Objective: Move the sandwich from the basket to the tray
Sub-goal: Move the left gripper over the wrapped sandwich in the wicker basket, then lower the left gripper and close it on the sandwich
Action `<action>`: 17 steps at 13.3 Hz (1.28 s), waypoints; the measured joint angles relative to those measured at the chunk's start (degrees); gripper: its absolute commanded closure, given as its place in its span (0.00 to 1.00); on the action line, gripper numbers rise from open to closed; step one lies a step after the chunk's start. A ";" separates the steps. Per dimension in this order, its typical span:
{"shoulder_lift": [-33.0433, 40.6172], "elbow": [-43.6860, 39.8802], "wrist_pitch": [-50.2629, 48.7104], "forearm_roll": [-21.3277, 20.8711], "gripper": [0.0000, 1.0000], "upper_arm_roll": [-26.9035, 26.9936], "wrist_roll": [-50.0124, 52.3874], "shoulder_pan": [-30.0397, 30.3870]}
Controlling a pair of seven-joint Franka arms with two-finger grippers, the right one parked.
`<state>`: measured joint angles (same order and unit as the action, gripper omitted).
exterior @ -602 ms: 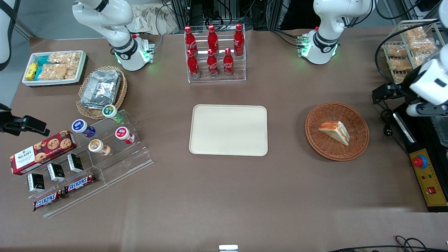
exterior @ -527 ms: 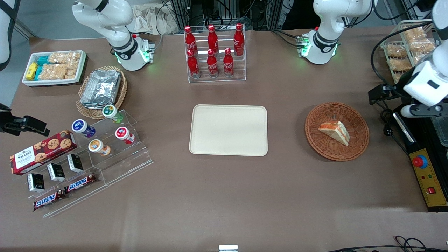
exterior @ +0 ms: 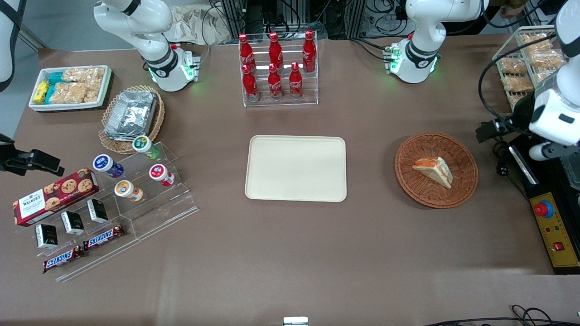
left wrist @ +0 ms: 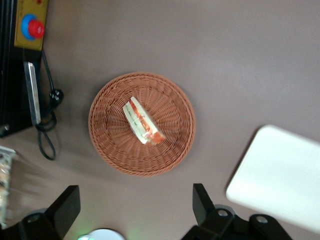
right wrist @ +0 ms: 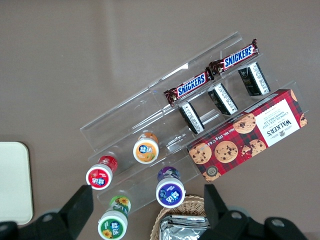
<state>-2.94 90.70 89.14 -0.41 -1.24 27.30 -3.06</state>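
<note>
The sandwich [exterior: 433, 170] lies in the basket [exterior: 462, 190], on a brown tabletop [exterior: 290, 253]. The tray [exterior: 296, 168] sits bare near the middle, well apart from the basket. The gripper [left wrist: 135, 210] hangs high above the tabletop, near the basket toward the working arm's end; its fingers [left wrist: 201, 202] are spread wide and hold nothing. A rack of red bottles [exterior: 276, 68] stands farther from the front camera than the tray. Toward the parked arm's end stands a clear stand [exterior: 158, 208] with snacks. Cables and metal frames fill the room's edge above the tabletop.
</note>
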 measured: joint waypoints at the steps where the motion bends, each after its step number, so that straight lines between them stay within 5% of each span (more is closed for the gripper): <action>1: 0.11 2.53 3.23 0.25 0.00 0.25 6.84 0.02; 3: 0.87 9.67 10.37 0.42 0.00 0.60 18.36 0.08; 8: 2.62 27.17 26.33 0.57 0.00 0.73 29.16 0.11; 17: 1.39 46.08 50.70 0.67 0.00 1.88 32.95 0.26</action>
<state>-1.55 136.78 139.85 0.26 0.63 60.25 -2.80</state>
